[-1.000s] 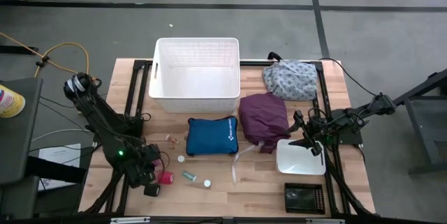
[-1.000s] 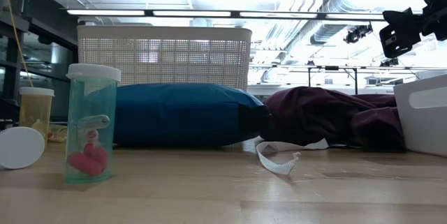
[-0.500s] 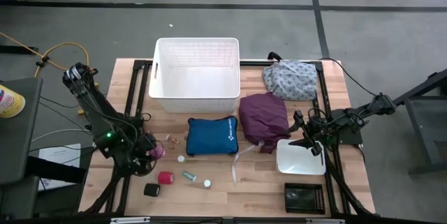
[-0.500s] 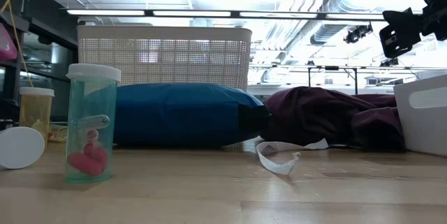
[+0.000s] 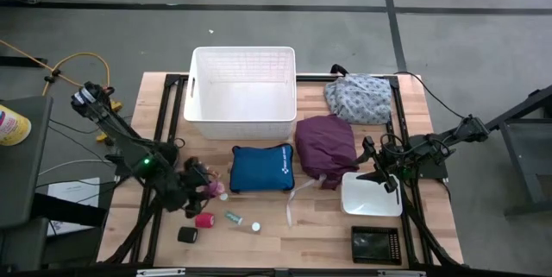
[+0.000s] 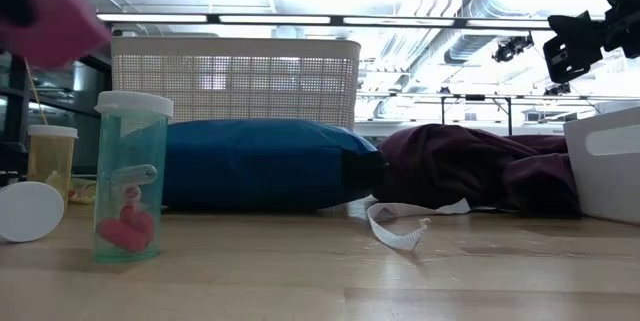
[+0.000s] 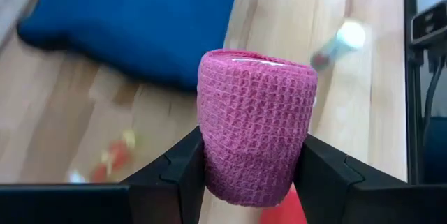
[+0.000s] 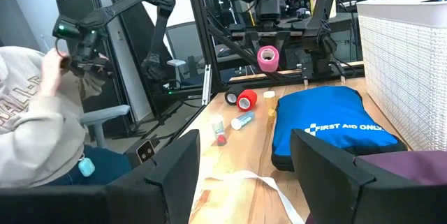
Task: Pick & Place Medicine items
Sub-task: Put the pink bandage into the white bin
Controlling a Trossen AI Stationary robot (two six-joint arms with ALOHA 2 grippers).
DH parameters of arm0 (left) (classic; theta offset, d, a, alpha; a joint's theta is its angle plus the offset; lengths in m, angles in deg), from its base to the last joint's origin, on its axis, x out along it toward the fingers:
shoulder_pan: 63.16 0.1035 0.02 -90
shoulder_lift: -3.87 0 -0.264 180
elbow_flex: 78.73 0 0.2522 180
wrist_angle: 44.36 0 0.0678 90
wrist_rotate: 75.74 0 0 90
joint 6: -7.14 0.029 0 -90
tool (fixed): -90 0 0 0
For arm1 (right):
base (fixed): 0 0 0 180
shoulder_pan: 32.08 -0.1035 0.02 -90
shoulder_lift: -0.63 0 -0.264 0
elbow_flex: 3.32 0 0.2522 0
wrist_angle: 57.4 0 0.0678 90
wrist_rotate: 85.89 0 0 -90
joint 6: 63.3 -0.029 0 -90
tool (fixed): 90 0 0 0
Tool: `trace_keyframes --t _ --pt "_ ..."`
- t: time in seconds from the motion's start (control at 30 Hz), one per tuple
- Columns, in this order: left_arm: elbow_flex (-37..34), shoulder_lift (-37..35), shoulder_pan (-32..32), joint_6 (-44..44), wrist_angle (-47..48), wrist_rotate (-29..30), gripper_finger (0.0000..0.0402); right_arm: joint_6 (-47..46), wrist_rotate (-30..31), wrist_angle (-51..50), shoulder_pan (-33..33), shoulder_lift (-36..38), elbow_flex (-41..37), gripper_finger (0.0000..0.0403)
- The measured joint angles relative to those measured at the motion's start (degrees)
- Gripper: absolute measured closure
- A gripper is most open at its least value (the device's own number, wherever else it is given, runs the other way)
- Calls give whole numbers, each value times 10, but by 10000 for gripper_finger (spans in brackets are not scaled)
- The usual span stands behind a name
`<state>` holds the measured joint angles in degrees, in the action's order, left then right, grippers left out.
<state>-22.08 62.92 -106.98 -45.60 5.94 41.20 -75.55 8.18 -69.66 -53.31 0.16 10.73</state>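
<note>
Your left gripper (image 7: 253, 175) pinches the pink bandage roll (image 7: 255, 126) between its jaws, aloft. The right gripper's (image 8: 241, 175) jaws are spread, idle. Red roll (image 5: 203, 220), black roll (image 5: 187, 235) and vial (image 5: 234, 217) remain; the basket (image 5: 242, 115) looks empty.

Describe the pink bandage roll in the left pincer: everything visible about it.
The pink bandage roll is a short cylinder of waffle-textured, crepe-like wrap with a pale core showing at one end. It is held sideways, clamped at its sides between the two dark fingers of the left pincer. It is lifted clear of the wooden table, just left of the blue first aid pouch, touching nothing but the fingers. The red roll lies below it on the table.
</note>
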Motion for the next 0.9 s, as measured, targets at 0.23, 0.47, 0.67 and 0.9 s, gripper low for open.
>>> trace_keyframes --t 0.23,0.47,0.67,0.9 --pt "0 54 113 164 -140 -42 235 0 0 0 0 0 0 192" --pt "0 127 201 267 -311 -142 235 0 0 0 0 0 0 192" --pt "0 160 236 311 -381 -183 235 0 0 0 0 0 0 192" --pt "1 162 238 315 -383 -187 235 0 0 3 0 0 0 192"
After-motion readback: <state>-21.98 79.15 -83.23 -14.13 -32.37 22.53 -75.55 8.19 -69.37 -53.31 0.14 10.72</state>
